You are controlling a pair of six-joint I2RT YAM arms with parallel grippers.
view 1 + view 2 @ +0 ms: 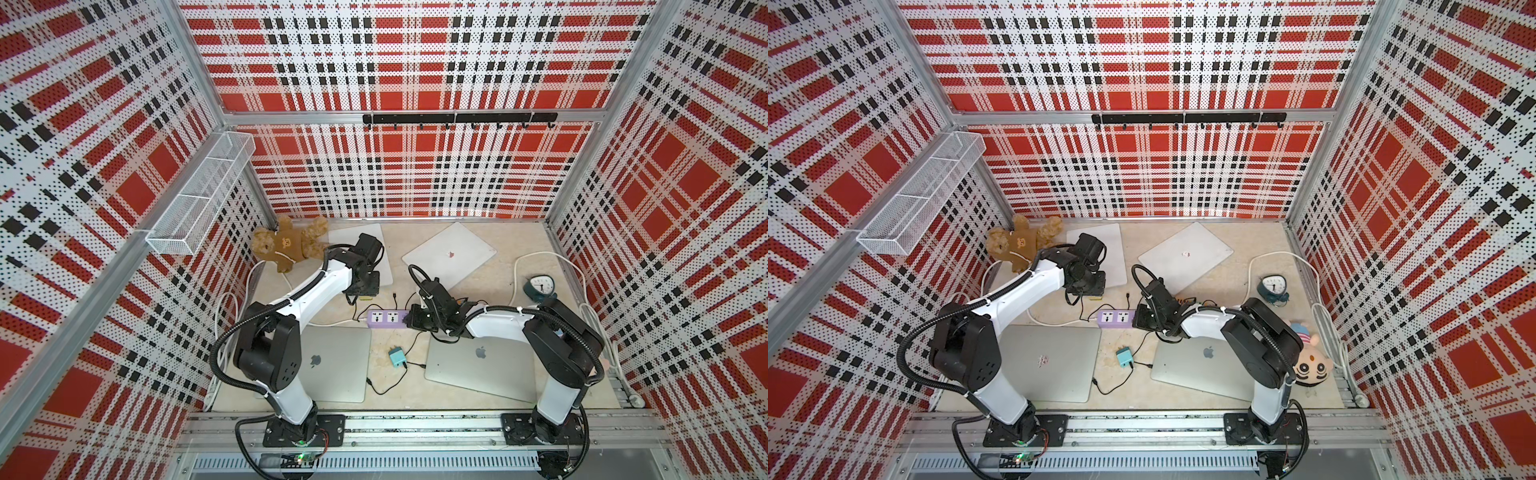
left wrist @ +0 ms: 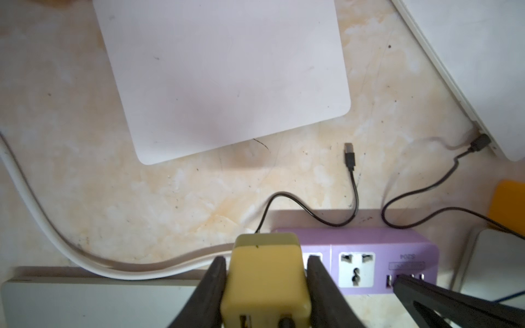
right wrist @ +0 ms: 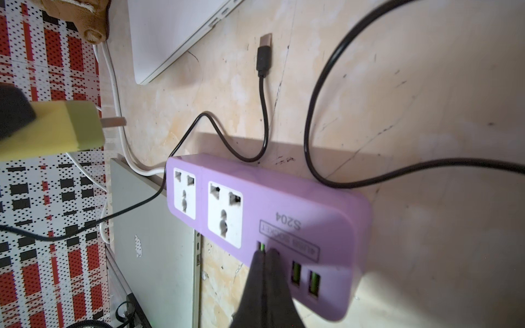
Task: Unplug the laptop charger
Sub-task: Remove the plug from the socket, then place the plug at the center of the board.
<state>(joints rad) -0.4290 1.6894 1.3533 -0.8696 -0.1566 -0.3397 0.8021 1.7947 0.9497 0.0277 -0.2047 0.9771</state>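
Scanning top views: spotted yellow charger (image 1: pixel 362 296) pinched in left gripper (image 1: pixel 360 293), apart from strip (image 1: pixel 384 319); found right gripper (image 1: pixel 415 321) shut, tips pinning strip's end. Read Apple logos (image 1: pixel 481 352) on near laptops (image 1: pixel 503 370). Left wrist: saw jaws clamped on charger's flat sides, cable (image 2: pixel 287 196) hanging off. Judged it light, rigid, smooth plastic; best held by body, never cable. Right wrist: saw prongs (image 3: pixel 115 122) bare, clear of sockets (image 3: pixel 184 196). Read "S204" (image 3: pixel 288 224) on strip; failed on blurred boxed line beside it.

Beige marbled table (image 1: pixel 399 232): four closed laptops (image 1: pixel 451 253), one toward each corner; purple power strip (image 1: pixel 384 319), centre; teal adapter (image 1: pixel 397 356) just front of it; teddy bear (image 1: pixel 286 245), rear-left corner; clock (image 1: pixel 540 286), right edge.
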